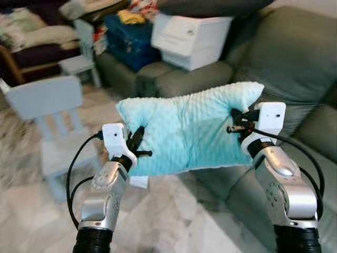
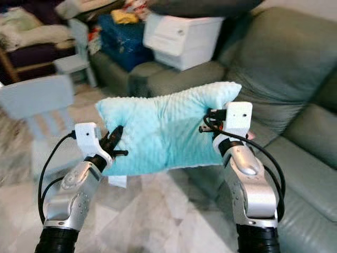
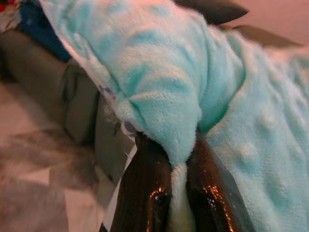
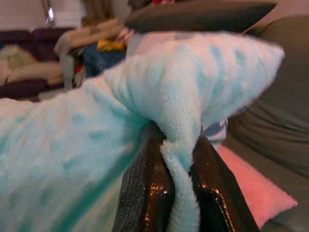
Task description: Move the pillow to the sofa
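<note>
— Pillow (image 1: 189, 132) first: how is it seen?

— A soft, light turquoise cushion is seen, covered in plush fabric with a raised dotted texture. It is held up in the air, stretched lengthwise between the two arms, its long side roughly level and its right end a little higher. It is carried above the pale marbled floor (image 1: 174, 221), just in front of the grey-green sofa (image 1: 300, 58), and is not resting on it.

— And the left gripper (image 3: 178, 188)?

— Its two black fingers (image 3: 145, 193) are pressed together on a pinched fold at the pillow's left end, with only a thin ridge of fabric left between them.

— The right gripper (image 4: 181, 188)?

— The same is seen there: the fingers (image 4: 145, 193) are clamped tight on a fold at the pillow's right end, the plush bunched over their tips. A pink cushion (image 4: 256, 193) is seen below, on the sofa seat.

— What else is noted nearby?

— A white storage box (image 1: 189, 37) is set on the sofa further back, and a pale blue child's chair (image 1: 52, 121) stands on the floor at the robot's left.
</note>
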Controlling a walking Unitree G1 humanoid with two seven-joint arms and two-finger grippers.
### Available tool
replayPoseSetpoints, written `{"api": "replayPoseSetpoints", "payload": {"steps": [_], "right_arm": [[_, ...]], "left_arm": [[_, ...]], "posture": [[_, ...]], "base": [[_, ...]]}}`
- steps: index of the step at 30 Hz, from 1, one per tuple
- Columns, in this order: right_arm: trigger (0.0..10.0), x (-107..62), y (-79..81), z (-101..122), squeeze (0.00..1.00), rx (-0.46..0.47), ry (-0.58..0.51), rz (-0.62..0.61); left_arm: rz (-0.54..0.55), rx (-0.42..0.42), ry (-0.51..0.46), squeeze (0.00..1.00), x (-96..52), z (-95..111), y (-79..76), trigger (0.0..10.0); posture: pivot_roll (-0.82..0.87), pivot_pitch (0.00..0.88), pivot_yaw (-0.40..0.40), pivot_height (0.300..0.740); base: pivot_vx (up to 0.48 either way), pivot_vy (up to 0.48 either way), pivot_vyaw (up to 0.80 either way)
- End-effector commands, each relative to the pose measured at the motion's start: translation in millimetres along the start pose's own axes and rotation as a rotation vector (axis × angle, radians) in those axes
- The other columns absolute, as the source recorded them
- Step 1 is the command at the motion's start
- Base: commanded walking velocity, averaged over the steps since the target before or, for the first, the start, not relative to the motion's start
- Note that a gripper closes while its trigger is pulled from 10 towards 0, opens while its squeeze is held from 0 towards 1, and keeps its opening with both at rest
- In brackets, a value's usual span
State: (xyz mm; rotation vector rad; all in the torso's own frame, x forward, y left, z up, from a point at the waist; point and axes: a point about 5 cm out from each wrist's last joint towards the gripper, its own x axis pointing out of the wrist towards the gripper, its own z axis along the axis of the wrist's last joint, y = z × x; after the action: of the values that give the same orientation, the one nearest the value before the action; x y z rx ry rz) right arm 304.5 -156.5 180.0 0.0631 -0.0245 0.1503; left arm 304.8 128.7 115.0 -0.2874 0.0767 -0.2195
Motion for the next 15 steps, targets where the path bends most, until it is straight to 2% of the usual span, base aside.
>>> {"api": "replayPoseSetpoints", "payload": {"steps": [1,11,15], "right_arm": [[10.0,1.1,8.0,6.1,0.00,-0.005,-0.024,0.028],[10.0,0.6,8.0,5.3,0.00,-0.003,-0.021,0.026],[10.0,0.8,8.2,5.5,0.00,-0.004,-0.022,0.028]], "left_arm": [[0.004,0.003,-0.023,0.00,0.3,6.9,2.2,10.0],[-0.013,0.004,-0.020,0.00,-0.2,6.7,0.5,10.0],[-0.027,-0.002,-0.021,0.00,-0.6,6.5,-1.2,10.0]], "posture": [[-0.10,0.000,0.017,0.740],[-0.10,0.000,0.016,0.740],[-0.10,0.000,0.016,0.740]], "base": [[0.326,0.000,-0.78],[0.337,0.000,-0.78],[0.480,0.000,-0.78]]}}
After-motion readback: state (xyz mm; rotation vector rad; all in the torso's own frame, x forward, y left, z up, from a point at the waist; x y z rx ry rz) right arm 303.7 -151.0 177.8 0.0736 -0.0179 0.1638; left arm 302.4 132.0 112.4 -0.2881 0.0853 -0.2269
